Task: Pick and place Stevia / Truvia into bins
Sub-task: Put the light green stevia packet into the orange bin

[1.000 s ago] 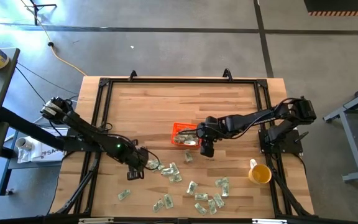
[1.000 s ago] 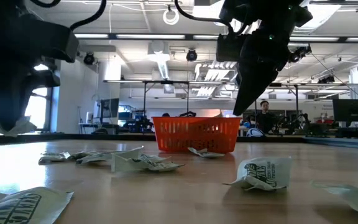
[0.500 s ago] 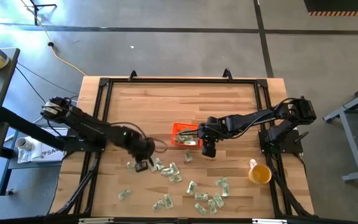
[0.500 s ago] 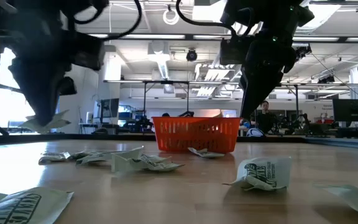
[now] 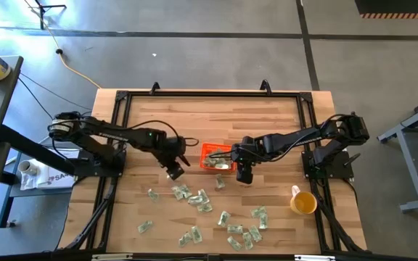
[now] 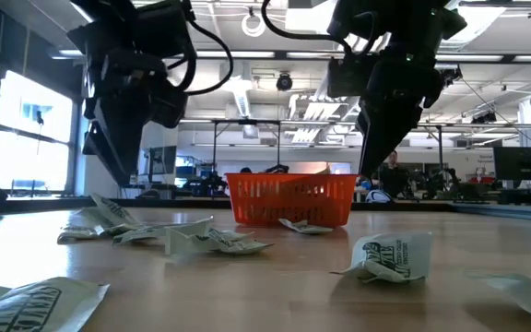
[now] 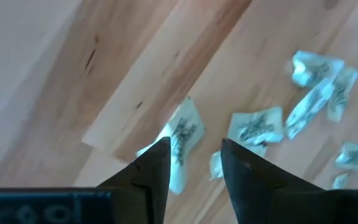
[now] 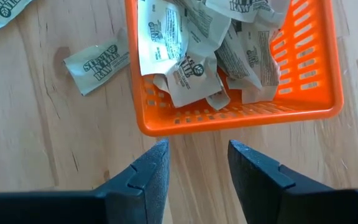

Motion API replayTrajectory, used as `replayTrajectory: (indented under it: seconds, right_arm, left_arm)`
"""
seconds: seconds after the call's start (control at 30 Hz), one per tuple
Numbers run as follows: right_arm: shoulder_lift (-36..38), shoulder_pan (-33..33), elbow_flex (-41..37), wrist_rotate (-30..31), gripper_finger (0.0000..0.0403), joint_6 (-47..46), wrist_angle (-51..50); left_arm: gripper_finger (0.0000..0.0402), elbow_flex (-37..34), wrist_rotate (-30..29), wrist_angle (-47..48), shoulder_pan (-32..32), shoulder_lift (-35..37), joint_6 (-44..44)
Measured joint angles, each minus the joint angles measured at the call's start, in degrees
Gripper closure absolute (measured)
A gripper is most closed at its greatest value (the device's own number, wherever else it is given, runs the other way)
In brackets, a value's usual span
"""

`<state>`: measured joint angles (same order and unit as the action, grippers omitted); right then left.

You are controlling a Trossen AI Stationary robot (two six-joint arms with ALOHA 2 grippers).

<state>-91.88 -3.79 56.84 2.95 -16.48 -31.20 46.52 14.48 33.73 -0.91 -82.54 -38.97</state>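
Note:
The orange bin (image 5: pixel 207 151) (image 6: pixel 290 198) (image 8: pixel 303 68) stands mid-table and holds several Stevia sachets (image 8: pixel 191 62). More pale green and white sachets lie flat on the wood near it (image 5: pixel 194 196) (image 5: pixel 244 230) (image 6: pixel 390 256). My left gripper (image 5: pixel 173 170) (image 6: pixel 109 180) (image 7: pixel 192 163) is above the table, left of the bin, part open. My right gripper (image 5: pixel 242 175) (image 8: pixel 196 163) hovers open just outside the bin's near wall, touching nothing. My left gripper holds nothing between its two fingers, coming from above and pointing down.
A yellow cup (image 5: pixel 302 202) stands near the table's right edge. A black frame (image 5: pixel 120 101) runs around the tabletop. Bare wood lies on the far side of the bin. One sachet (image 8: pixel 97 59) lies just outside the bin's wall.
My left gripper has travelled from the near-left part of the table toward the far side and right, toward the bin, and has opened partway.

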Motion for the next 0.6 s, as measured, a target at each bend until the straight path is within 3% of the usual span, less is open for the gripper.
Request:
replayTrajectory:
  seconds: [0.37, 0.6]
  right_arm:
    - [0.00, 0.00, 0.00, 0.25, 0.0249, 0.00, -0.18]
    - [0.00, 0.00, 0.00, 0.31, 0.0245, 0.04, -0.16]
  left_arm:
    - [0.0229, 0.00, -1.95, 4.78, 3.60, 0.00, 2.66]
    - [0.0229, 0.00, -2.86, 8.72, 3.91, 0.00, -7.81]
